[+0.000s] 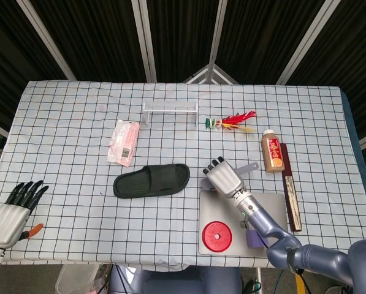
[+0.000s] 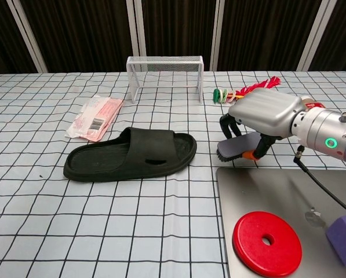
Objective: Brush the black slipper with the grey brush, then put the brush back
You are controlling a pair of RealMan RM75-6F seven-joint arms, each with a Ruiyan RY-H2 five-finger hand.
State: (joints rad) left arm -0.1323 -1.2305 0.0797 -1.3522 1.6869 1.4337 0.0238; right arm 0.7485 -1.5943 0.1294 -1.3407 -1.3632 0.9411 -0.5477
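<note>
The right robot hand (image 2: 264, 116) gripped the brush (image 2: 236, 147), lifted; next, carry it leftward onto the slipper (image 2: 132, 154).

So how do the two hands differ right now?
The right hand grips the grey brush just right of the slipper; the left hand holds nothing. The right hand's fingers curl around the brush; the left's are spread. Both are over the table.
</note>
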